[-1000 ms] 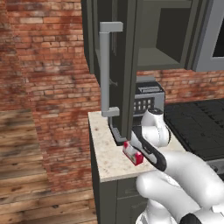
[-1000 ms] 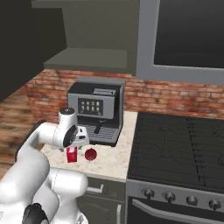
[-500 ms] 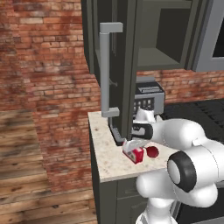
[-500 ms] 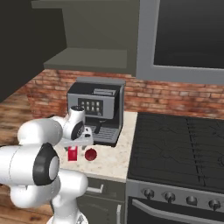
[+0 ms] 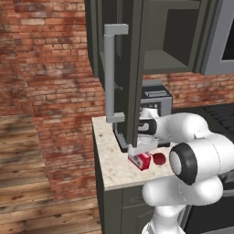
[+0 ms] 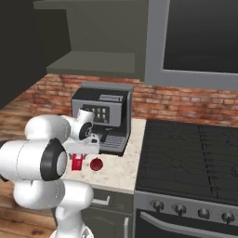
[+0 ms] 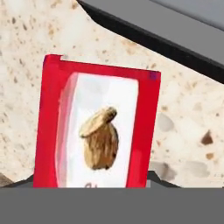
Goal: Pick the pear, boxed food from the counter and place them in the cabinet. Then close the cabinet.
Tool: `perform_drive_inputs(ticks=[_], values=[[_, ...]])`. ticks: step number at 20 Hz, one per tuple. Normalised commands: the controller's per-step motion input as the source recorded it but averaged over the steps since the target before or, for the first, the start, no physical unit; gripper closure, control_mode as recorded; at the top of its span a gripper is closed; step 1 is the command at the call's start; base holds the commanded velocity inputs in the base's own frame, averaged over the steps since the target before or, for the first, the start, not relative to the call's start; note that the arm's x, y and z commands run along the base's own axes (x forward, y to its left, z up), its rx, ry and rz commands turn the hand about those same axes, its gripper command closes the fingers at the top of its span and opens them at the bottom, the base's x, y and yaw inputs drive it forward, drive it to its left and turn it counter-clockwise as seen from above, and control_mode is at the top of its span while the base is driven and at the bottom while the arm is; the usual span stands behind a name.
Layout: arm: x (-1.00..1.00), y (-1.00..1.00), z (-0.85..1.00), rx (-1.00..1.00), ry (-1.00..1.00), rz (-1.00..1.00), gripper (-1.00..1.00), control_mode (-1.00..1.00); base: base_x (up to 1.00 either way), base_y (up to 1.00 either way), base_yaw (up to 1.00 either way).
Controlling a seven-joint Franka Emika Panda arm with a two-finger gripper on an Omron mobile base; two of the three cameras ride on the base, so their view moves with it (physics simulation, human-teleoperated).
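The boxed food (image 5: 140, 161) is a bright red box just above the beige counter (image 5: 114, 171), in front of the coffee machine. Its white label with a nut picture (image 7: 98, 131) faces the hand camera from very close. The pear (image 5: 159, 158), small and dark red, rests just right of the box (image 6: 76, 162) and apart from it; the pear (image 6: 95, 164) is untouched. My gripper (image 5: 138, 151) hangs straight over the box, closed on it, with dark tips barely showing at either side of it. The cabinet door (image 5: 119, 68) stands open above the counter's left end, its shelf (image 6: 93, 62) bare.
A black and silver coffee machine (image 6: 104, 118) stands right behind the box, and its dark base (image 7: 175, 37) crosses the hand view's top. The black stove (image 6: 195, 158) lies to the right. The door's bar handle (image 5: 109, 75) hangs close to my arm.
My arm has swung up and round, so the elbow now rises in front. The hand has begun to rise with the red box. The box has risen slightly; the pear has not moved.
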Motion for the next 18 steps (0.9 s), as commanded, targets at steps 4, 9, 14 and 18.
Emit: perform_drive_inputs(ticks=[4, 9, 14, 18], values=[[-1.00, 0.00, -0.02, 0.02, -0.22, 0.00, 1.00, -1.00, 0.00, 0.00, 0.00], [-0.83, -0.03, 0.79, 0.00, -0.32, 0.00, 1.00, -1.00, 0.00, 0.00, 0.00], [-0.46, -0.05, 1.00, -0.08, -0.28, -0.01, 1.00, -1.00, 0.00, 0.00, 0.00], [-0.34, -0.09, 1.00, -0.15, -0.29, 0.00, 1.00, -1.00, 0.00, 0.00, 0.00]])
